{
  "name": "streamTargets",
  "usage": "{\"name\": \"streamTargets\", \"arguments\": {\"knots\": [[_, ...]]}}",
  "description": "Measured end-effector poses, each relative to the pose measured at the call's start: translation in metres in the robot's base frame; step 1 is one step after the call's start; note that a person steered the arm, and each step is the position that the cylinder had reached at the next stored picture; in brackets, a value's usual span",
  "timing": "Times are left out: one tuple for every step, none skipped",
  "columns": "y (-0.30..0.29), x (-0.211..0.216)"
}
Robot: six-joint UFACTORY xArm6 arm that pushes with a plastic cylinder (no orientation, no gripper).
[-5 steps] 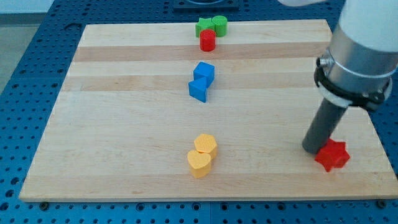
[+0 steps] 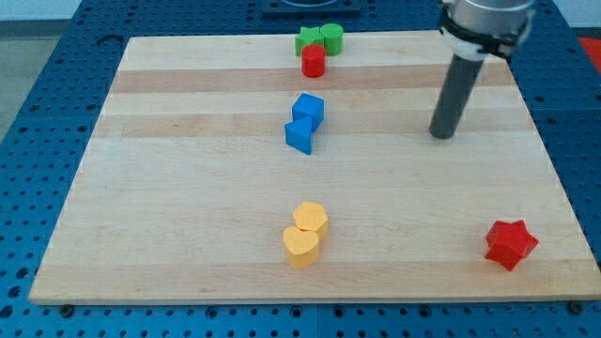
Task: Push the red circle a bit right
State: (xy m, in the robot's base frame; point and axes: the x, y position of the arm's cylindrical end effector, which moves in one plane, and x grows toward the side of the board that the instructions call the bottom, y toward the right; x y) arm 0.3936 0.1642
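Straight dark grey rod, my tip; black collar, silver housing above

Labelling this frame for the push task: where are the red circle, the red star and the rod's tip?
red circle (image 2: 313,62), camera view, on its front side wall.
red star (image 2: 510,243), camera view, on its top face.
my tip (image 2: 441,135), camera view, at the rod's very lower end.

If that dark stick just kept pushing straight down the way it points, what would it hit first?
My tip points down at the wooden board, so it would meet bare wood. No block lies under it; the red circle sits up-left.
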Motion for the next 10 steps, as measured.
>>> {"name": "streamTargets", "arguments": {"knots": [[-0.012,-0.035],[-0.044,-0.057],[-0.094,-0.064],[-0.153,-0.064],[-0.202,-0.065],[-0.265,-0.065],[-0.31,-0.082],[-0.314,-0.11],[-0.295,-0.125],[-0.258,-0.131]]}}
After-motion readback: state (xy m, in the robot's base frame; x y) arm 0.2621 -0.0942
